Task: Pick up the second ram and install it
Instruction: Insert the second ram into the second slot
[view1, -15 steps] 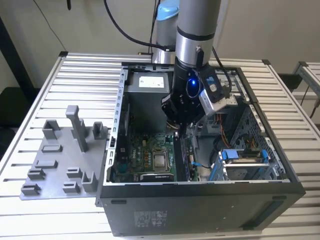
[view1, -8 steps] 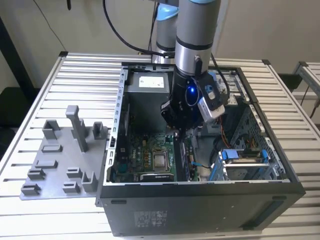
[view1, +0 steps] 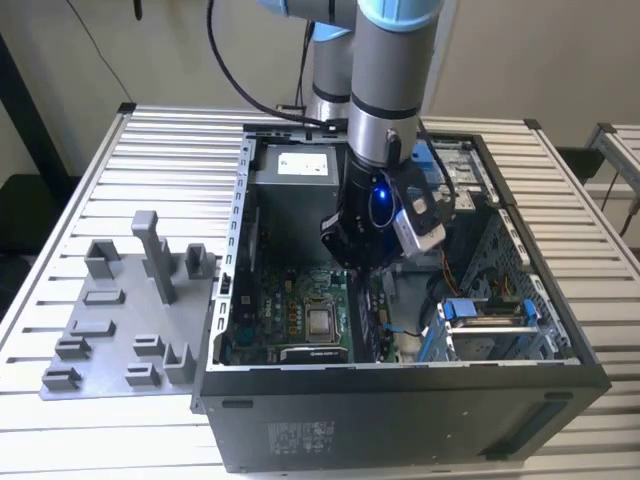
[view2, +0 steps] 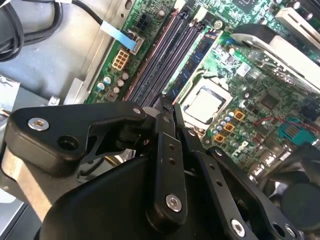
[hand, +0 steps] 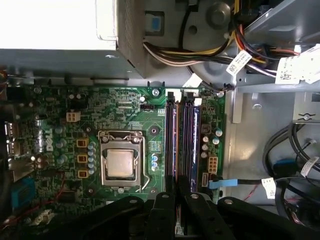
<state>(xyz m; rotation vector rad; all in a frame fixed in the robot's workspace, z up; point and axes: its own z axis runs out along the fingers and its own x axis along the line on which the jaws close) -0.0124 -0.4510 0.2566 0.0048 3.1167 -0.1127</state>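
My gripper (view1: 347, 262) hangs inside the open computer case (view1: 520, 395), low over the motherboard (hand: 130, 107). In both wrist views its black fingers (hand: 162, 210) stand pressed close together right at the row of black ram slots (hand: 186, 145). The second ram (view2: 194, 57), a narrow dark stick with small chips, stands on edge along the slots beside the processor socket (view2: 205, 104). Its near end runs in between my fingertips (view2: 167, 107), which hide only that end of it. I cannot tell how deep it sits in its slot.
A light-grey holder plate (view1: 110, 320) with upright blocks lies at the exterior view's left of the case. The power supply (view1: 300, 165) and bundled cables (hand: 210, 50) sit beyond the slots. A drive cage (view1: 490, 315) stands at the exterior view's right. The case walls ring the board.
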